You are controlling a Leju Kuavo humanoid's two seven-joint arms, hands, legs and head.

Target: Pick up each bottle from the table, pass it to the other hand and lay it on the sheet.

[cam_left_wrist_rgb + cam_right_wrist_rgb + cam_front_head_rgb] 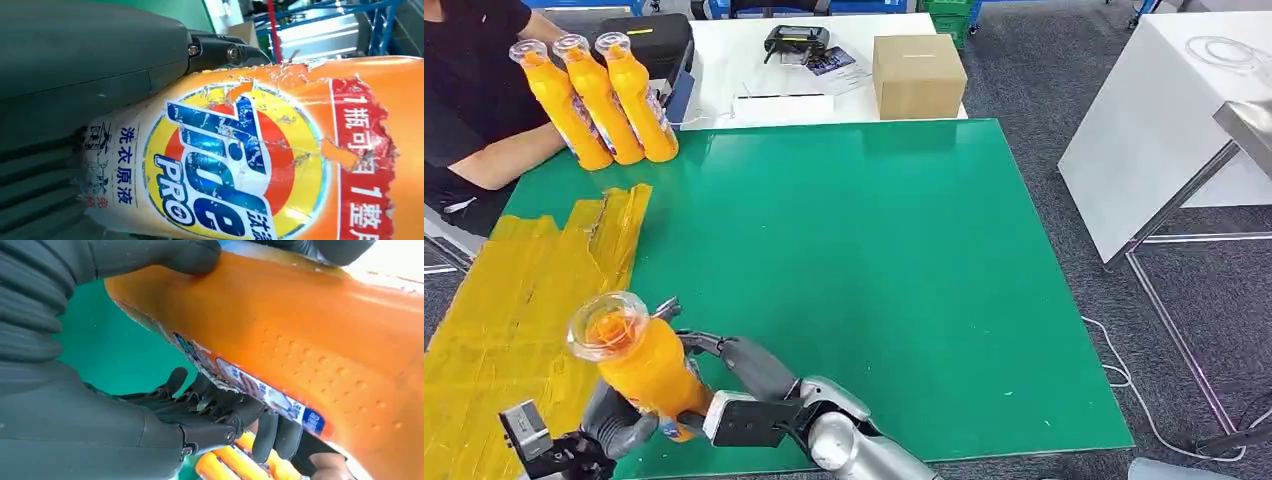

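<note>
An orange detergent bottle (639, 365) with a clear cap stands tilted above the near left of the green table (854, 270), at the edge of the yellow sheet (514, 300). My left hand (614, 425) grips its lower end from below. From the right, my right hand (734, 365) wraps its body. In the left wrist view the bottle's label (260, 160) lies against my left hand (75, 75). In the right wrist view my right hand (75, 405) has its thumb (165, 255) over the bottle (310, 340) and its fingers beneath it.
A person in a black top (469, 70) at the far left holds three more orange bottles (599, 95) upright on the table's corner. Behind the green table, a white table carries a cardboard box (918, 75), a controller (796, 42) and a black case (659, 45). Another white table (1164, 120) stands at right.
</note>
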